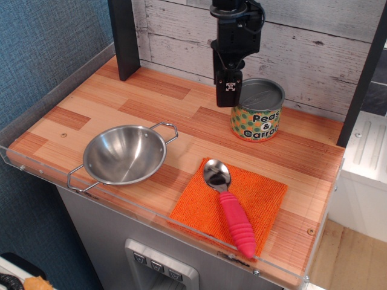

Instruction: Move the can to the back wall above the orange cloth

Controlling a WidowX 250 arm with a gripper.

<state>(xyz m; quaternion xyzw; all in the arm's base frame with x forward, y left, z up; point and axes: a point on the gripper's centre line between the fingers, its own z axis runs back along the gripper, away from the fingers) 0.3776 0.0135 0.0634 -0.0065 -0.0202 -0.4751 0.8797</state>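
Observation:
The can (257, 116), a short tin with a grey metal top and a green "Peas & Carrots" label, stands upright on the wooden counter close to the back wall (302, 54) of whitewashed planks. It is behind the orange cloth (199, 211), which lies at the front right. My black gripper (237, 94) comes down from above at the can's left rim. One finger (229, 90) shows against the can's left side and the other is hidden. The gripper looks pressed against the can.
A pink-handled spoon (233, 217) lies on the cloth. A steel bowl with two handles (124, 154) sits front left. A dark post (124, 36) stands back left, a blue wall (42, 48) is at the left, and a clear rim (151, 211) runs along the counter's front edge.

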